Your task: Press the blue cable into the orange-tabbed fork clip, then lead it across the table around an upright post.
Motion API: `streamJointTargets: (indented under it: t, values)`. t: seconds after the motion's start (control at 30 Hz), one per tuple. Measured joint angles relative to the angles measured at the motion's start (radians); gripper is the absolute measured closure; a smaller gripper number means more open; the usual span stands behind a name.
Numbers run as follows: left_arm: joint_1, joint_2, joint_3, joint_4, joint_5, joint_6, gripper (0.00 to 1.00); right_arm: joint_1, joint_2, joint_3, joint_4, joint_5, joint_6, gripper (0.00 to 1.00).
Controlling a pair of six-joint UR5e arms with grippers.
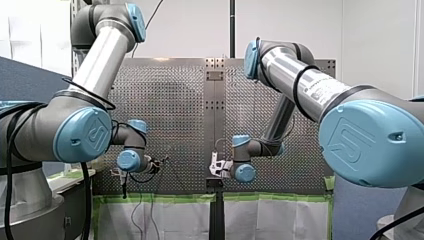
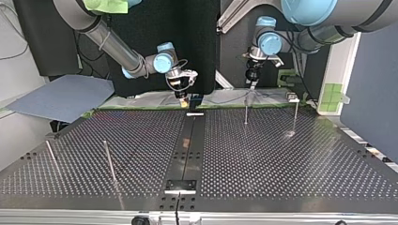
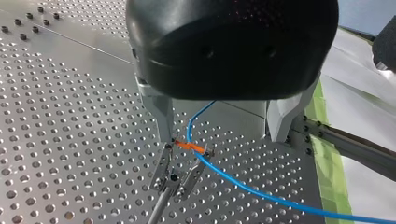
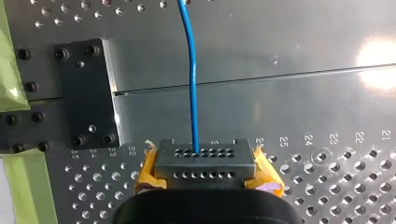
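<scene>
The perforated metal worktop (image 2: pixel 281 159) fills the scene, edged with green tape (image 4: pixel 11 70). A black bolted plate (image 4: pixel 88 93) lies across its centre seam. Thin upright metal posts stand well apart, one pair (image 2: pixel 109 159) at the top view's left and another (image 2: pixel 245 112) under my left arm. My left hand (image 3: pixel 222 137) has its metal fingers spread wide, empty, astride the orange-tabbed fork clip (image 3: pixel 191 147). My right hand (image 4: pixel 205 181) clamps its yellow pads on a grey metal block with rows of holes (image 4: pixel 205 161). The blue cable (image 4: pixel 194 102) enters that block and crosses the clip's tab. The left hand's black body hides its upper run, and I cannot tell whether it is seated in the fork.
</scene>
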Motion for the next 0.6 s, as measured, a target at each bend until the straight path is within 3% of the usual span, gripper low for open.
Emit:
streamJointTargets:
  t: [0.3,0.6]
  values:
    - [-0.009,0.001,0.002,-0.002,0.005,0.041,0.00,-0.001,0.011,0.000,0.000,-0.002,-0.001,1.00]
    - [-0.047,0.002,0.014,-0.008,0.005,0.095,0.00,-0.005,0.013,0.000,-0.001,-0.002,-0.004,1.00]
